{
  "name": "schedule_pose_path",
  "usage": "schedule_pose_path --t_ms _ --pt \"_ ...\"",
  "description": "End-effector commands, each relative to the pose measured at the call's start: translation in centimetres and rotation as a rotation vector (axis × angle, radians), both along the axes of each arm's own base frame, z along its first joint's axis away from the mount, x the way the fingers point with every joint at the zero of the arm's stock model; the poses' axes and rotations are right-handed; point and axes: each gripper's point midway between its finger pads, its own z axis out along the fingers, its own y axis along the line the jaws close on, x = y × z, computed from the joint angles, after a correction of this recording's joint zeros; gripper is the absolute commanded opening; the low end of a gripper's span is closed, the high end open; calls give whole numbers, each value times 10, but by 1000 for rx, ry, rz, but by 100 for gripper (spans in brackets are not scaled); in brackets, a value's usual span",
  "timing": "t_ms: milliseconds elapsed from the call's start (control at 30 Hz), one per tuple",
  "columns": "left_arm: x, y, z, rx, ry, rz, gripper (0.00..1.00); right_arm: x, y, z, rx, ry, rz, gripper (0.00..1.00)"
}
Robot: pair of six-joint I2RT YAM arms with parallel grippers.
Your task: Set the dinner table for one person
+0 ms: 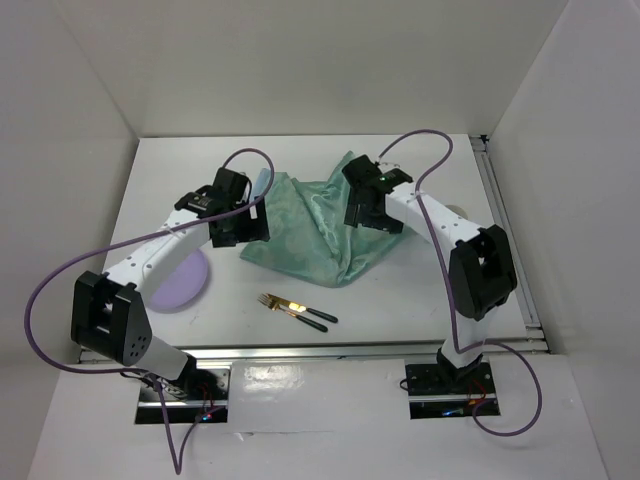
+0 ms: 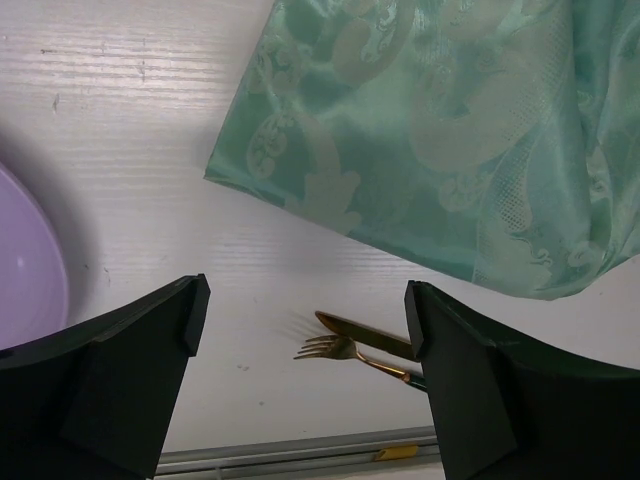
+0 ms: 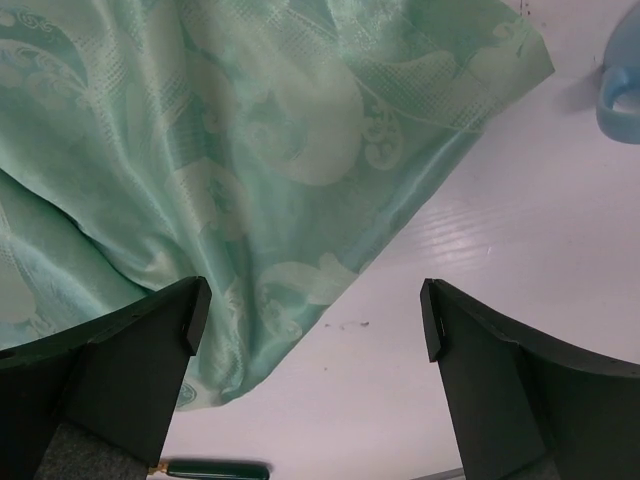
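The white dinner table (image 1: 400,300) carries a rumpled mint-green patterned cloth (image 1: 315,225) at its middle. A gold fork (image 1: 285,305) and a gold knife (image 1: 300,303) with dark green handles lie side by side near the front edge. A lilac plate (image 1: 185,285) sits at the left, partly under the left arm. My left gripper (image 1: 245,225) is open and empty above the cloth's left edge (image 2: 420,130); its view shows the fork (image 2: 335,347) and knife (image 2: 365,337) below. My right gripper (image 1: 375,215) is open and empty above the cloth's right side (image 3: 250,150).
A pale blue cup or bowl edge (image 3: 620,85) shows at the top right of the right wrist view. A metal rail (image 1: 505,230) runs along the table's right and front edges. White walls enclose the table on three sides.
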Motion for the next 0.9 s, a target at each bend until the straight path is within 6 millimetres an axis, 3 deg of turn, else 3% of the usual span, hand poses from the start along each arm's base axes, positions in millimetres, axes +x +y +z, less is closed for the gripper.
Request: schedule_pose_path --t_ms 0,267,333,633,733,867 --pt "-3 -4 -3 -24 11 0 99 1 -5 24 39 -69 -43 100" --pt "-12 -6 -16 -26 80 -13 99 -19 -19 29 50 -107 -47 100" --pt "-15 -6 -21 -23 105 -2 99 -32 -28 27 68 -119 -52 100" --pt "-34 -1 -35 -41 127 50 97 -65 -38 36 265 -249 -8 100" --pt "-36 -3 -46 -70 139 86 97 -69 -51 27 306 -237 -62 100" --pt "-27 -12 -58 -119 143 134 96 -59 -66 12 349 -218 -178 100"
